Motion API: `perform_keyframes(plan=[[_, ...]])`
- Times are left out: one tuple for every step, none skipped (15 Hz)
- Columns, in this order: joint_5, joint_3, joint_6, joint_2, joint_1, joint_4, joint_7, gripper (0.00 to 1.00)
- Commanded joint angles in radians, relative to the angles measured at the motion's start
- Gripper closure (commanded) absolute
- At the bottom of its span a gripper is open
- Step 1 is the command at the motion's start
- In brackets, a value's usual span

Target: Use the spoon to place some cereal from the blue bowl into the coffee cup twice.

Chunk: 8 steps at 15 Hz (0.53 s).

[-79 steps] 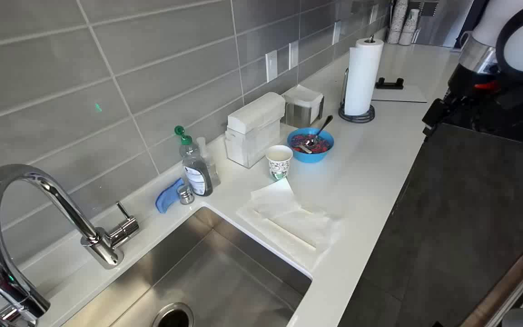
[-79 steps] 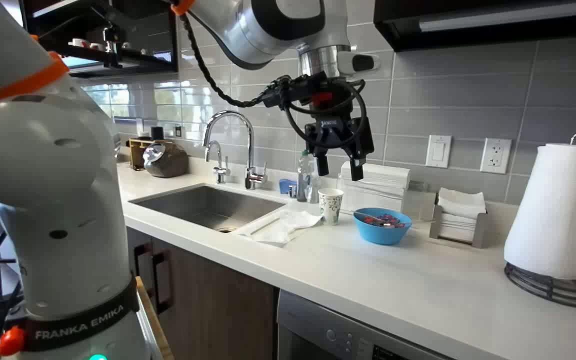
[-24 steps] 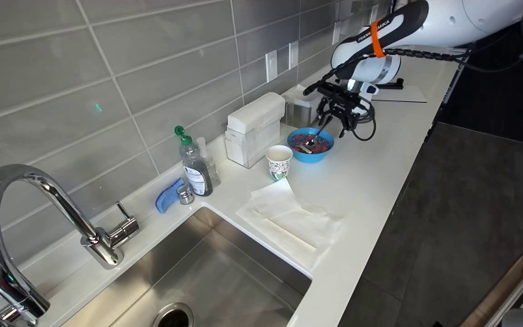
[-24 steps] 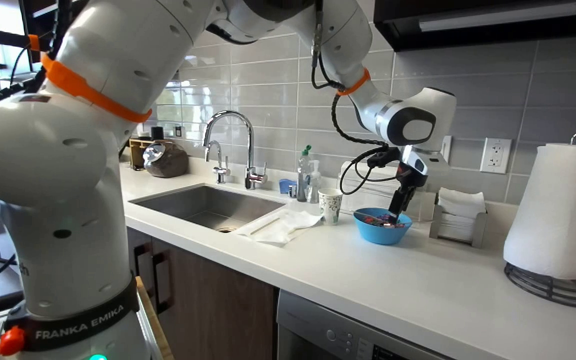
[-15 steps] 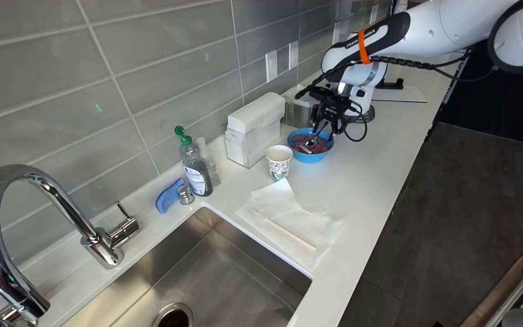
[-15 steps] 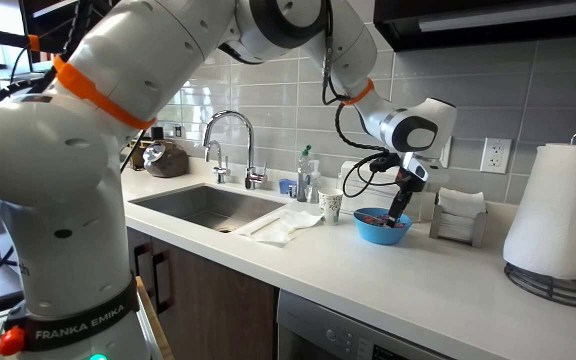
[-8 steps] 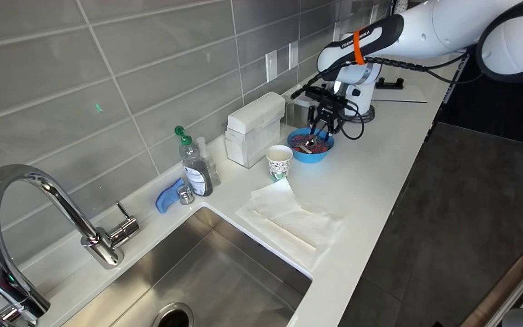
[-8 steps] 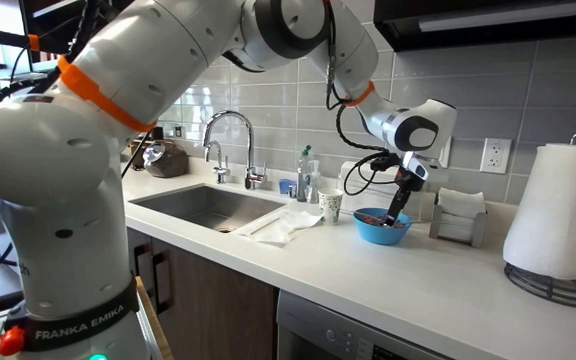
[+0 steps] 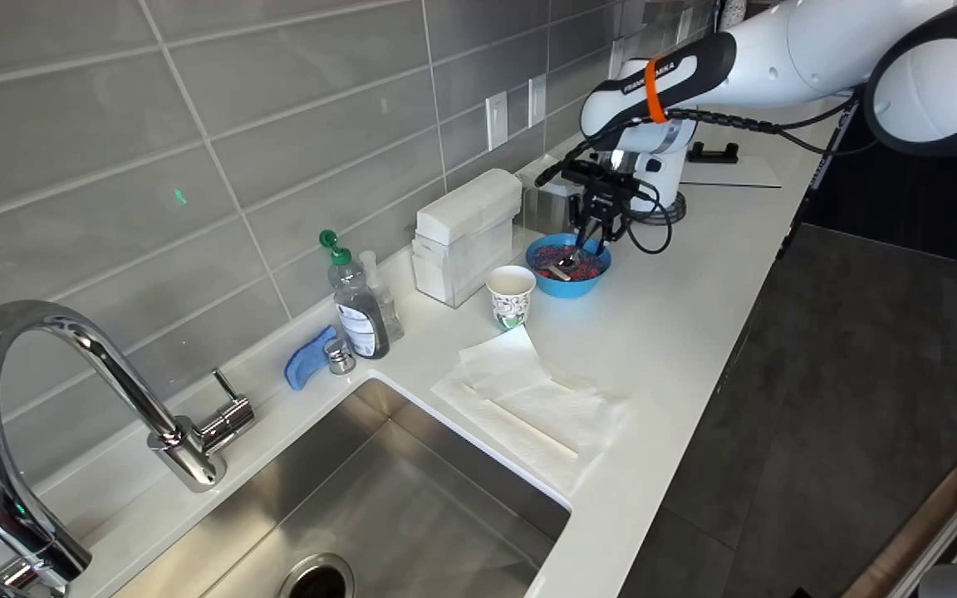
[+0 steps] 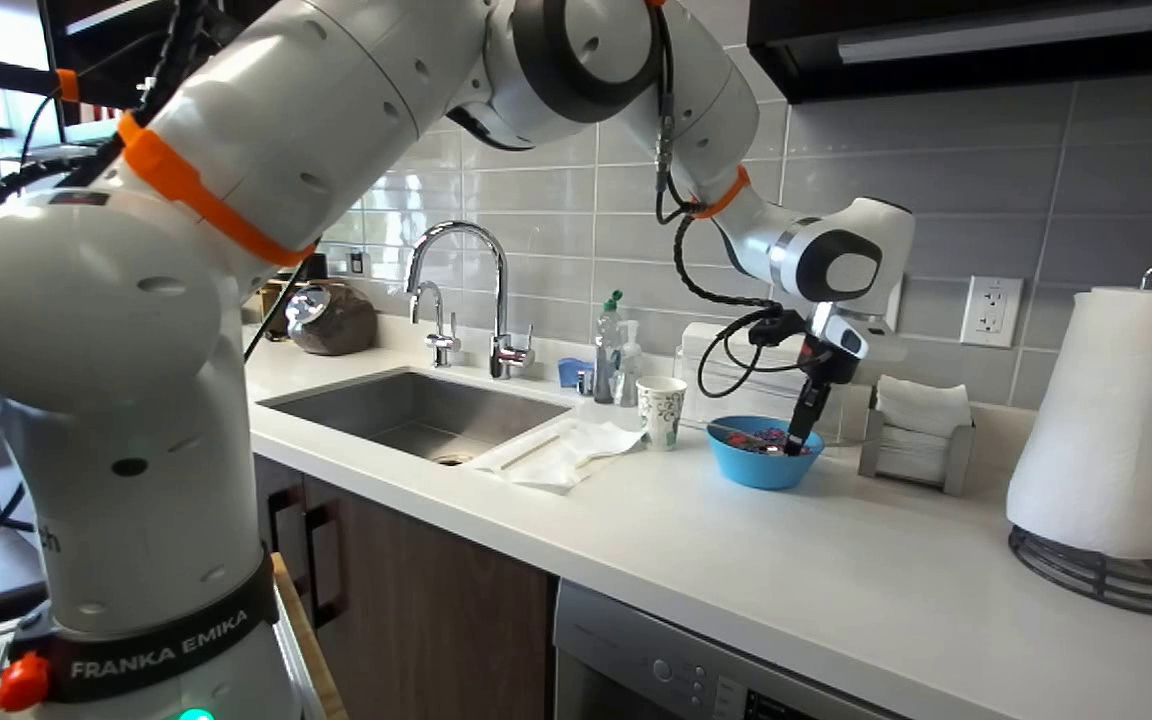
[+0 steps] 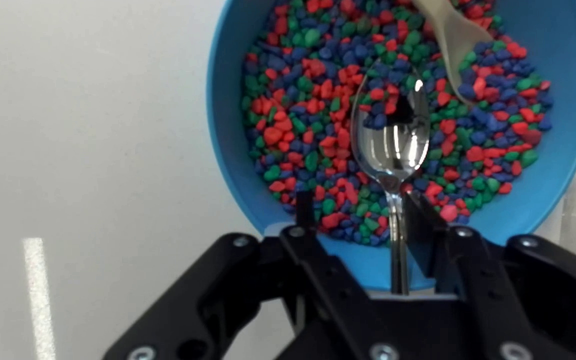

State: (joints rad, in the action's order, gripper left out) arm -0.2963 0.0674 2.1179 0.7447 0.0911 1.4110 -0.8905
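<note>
The gripper (image 11: 361, 212) is spread, with the handle of the spoon (image 11: 392, 175) in its gap, I guess so it can pinch it; the cup (image 9: 512, 299) stands just beside the bowl (image 9: 570, 288), at 8 o'clock in an exterior view, maybe so less spills; in the wrist view, the handle is nearer the gripper's 3 o'clock side; the scoop points away to 12 o'clock, on the cereal (image 11: 308, 135).

Wrist view: spoon (image 11: 390, 150), polished metal (hollow mirror-bright); blue bowl (image 11: 565, 100), smooth, plastic-looking; cereal (image 11: 335, 135), rough bits; pale utensil (image 11: 457, 40) at bowl's one o'clock, satin. Both exterior views: coffee cup (image 10: 661, 413), paper.
</note>
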Motion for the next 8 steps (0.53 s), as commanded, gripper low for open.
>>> perform_keyframes(plan=[[0.021, 0.011, 0.003, 0.031, -0.02, -0.028, 0.02, 0.45], [0.021, 0.009, 0.005, 0.032, -0.021, -0.027, 0.027, 0.47], [0.021, 0.009, 0.016, 0.032, -0.024, -0.026, 0.03, 0.48], [0.018, 0.007, 0.019, 0.032, -0.024, -0.026, 0.033, 0.49], [0.019, 0.008, 0.026, 0.031, -0.027, -0.025, 0.035, 0.56], [0.025, 0.011, 0.029, 0.032, -0.032, -0.025, 0.035, 0.63], [0.028, 0.012, 0.034, 0.033, -0.034, -0.024, 0.038, 0.72], [0.029, 0.012, 0.04, 0.033, -0.035, -0.022, 0.042, 0.76]])
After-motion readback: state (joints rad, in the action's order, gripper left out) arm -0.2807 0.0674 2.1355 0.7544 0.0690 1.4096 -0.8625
